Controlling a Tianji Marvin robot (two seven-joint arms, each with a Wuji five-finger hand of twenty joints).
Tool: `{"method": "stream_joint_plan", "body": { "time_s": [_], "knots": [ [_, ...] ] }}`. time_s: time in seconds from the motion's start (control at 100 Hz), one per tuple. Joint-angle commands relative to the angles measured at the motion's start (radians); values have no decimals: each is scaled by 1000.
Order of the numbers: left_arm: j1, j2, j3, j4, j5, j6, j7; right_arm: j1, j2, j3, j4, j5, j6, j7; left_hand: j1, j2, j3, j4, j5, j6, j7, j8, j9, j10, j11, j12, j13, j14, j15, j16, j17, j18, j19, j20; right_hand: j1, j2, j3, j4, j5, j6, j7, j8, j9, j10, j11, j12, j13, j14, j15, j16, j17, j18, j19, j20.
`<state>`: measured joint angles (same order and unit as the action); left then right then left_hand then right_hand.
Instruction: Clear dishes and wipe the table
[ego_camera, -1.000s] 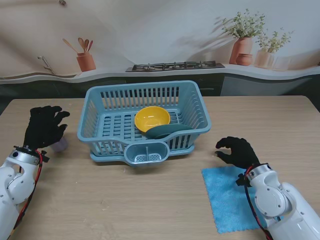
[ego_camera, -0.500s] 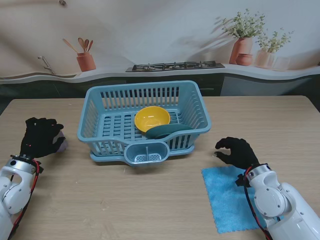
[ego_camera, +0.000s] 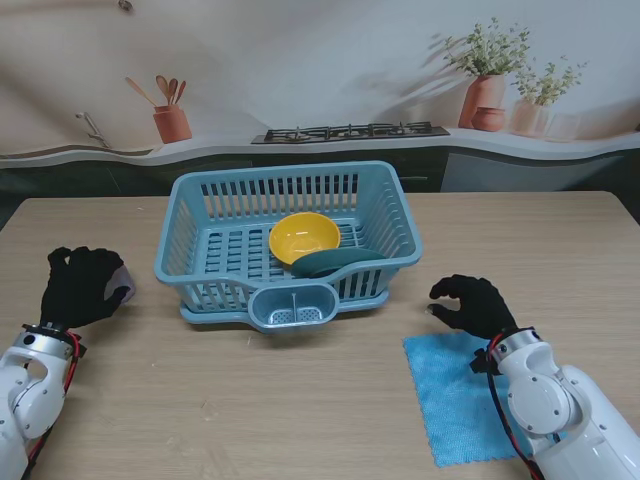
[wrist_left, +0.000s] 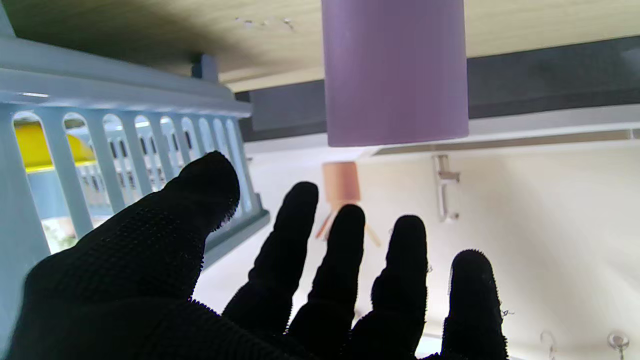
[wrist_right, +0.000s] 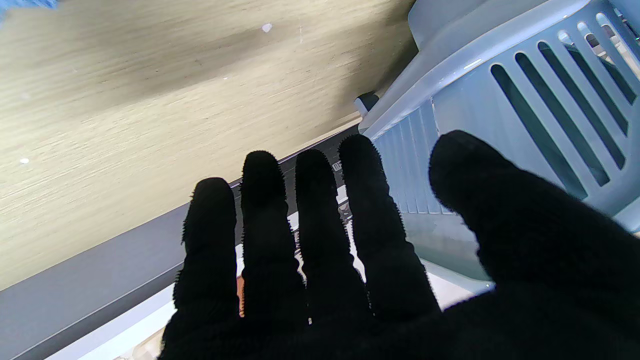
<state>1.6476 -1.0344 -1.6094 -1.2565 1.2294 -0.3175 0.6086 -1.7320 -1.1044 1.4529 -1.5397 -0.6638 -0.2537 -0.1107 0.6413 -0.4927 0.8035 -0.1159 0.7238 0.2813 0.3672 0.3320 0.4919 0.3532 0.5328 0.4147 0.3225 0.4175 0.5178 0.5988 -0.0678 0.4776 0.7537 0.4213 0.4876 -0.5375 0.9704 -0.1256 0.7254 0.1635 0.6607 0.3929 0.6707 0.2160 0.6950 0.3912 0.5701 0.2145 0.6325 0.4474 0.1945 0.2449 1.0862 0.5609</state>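
The stand view looks down from above the shoulders at the whole table (ego_camera: 300, 400). Each wrist view looks close along its fingers, inverted. All three share the rack (ego_camera: 190, 260) (wrist_left: 125, 100) (wrist_right: 500, 100).

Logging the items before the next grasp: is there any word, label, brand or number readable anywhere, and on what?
None can be read.
Purple cup: plain side, no print showing.
Rack, yellow bowl, cloth: no marks in view.
Left hand and right hand: plain black gloves.
Backdrop wall: only pictures of pots and utensils, no lettering.
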Motion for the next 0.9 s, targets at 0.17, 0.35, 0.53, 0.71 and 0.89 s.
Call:
{"method": "stream_joint_plan", "body": {
  "time_s": [0.17,0.35,0.53,0.71,0.89],
  "knots": [
    [-7,7,11,40,1,23,42,-5,1,-4,-7,0,3,16,-15,-17,3,7,-109,15,-46,-28,-100,-18,-22,-29,-74,-40,-53,-19,-34,-15,-49,5,1,17,-1,44,-15,5,-4,8,-25,-12,-14,-10,-18,-24,-6,-6,-16,-26,-16,16],
    [-4,7,12,54,2,40,52,-5,1,-5,-7,1,4,16,-18,-13,1,7,-113,20,-46,-42,-110,-19,-21,-31,-81,-43,-67,-25,-37,-22,-64,17,0,18,-2,44,-15,6,-4,8,-25,-14,-13,-10,-19,-25,-6,-6,-16,-27,-17,16],
    [-15,8,28,78,-4,61,51,-4,1,-8,-7,1,5,17,-14,-12,1,8,-108,26,-44,-52,-109,-14,-19,-33,-78,-43,-67,-25,-33,-21,-68,31,0,17,-1,45,-15,5,-4,8,-25,-12,-14,-10,-18,-25,-6,-6,-17,-26,-17,16],
    [-32,10,47,106,-8,71,57,-4,1,-9,-8,1,8,18,-3,-10,4,10,-105,24,-41,-57,-109,-12,-16,-32,-77,-45,-67,-27,-27,-24,-68,43,0,17,-1,44,-15,5,-4,8,-24,-14,-13,-10,-19,-25,-6,-6,-16,-25,-17,16],
    [-39,10,56,116,-11,78,61,-3,1,-10,-8,1,8,18,23,-2,7,14,-90,27,-21,-53,-88,-4,-6,-29,-60,-33,-51,-22,-14,-18,-51,58,1,17,-1,44,-15,4,-3,8,-25,-13,-14,-10,-19,-25,-6,-6,-17,-25,-17,16]
  ]
}}
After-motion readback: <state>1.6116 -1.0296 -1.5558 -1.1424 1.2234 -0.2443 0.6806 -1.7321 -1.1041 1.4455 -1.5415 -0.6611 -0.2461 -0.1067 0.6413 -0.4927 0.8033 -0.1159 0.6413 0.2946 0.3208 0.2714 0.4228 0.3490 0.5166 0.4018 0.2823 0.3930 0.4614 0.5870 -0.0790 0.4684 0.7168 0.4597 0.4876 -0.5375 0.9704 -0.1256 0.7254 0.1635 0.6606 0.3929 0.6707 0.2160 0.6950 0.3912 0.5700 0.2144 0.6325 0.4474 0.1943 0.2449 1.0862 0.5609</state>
